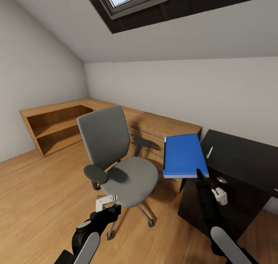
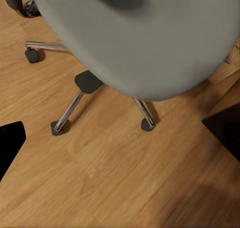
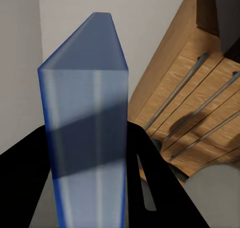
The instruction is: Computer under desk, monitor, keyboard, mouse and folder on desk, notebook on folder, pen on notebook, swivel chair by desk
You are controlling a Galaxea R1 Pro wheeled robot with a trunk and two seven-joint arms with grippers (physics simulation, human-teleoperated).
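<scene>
The grey swivel chair (image 1: 119,159) stands on the wooden floor in the middle of the head view, its seat bare. In the left wrist view its seat (image 2: 140,38) and metal castor legs (image 2: 70,110) are seen from close by. My right gripper (image 1: 199,174) is shut on the near edge of the blue folder (image 1: 183,154), holding it flat in the air between the chair and the black desk (image 1: 247,159). The folder (image 3: 85,103) stands edge-on between my black fingers (image 3: 165,193). A thin white pen (image 1: 209,152) lies on the desk's left side. My left gripper (image 1: 106,203) hangs low in front of the chair, open and empty.
A light wooden dresser (image 1: 162,129) with metal bar handles (image 3: 200,113) stands against the back wall behind the chair and folder. A low wooden shelf unit (image 1: 58,125) runs along the left wall. The desk's black drawer front (image 1: 216,206) faces me at the right. A skylight sits in the sloped ceiling.
</scene>
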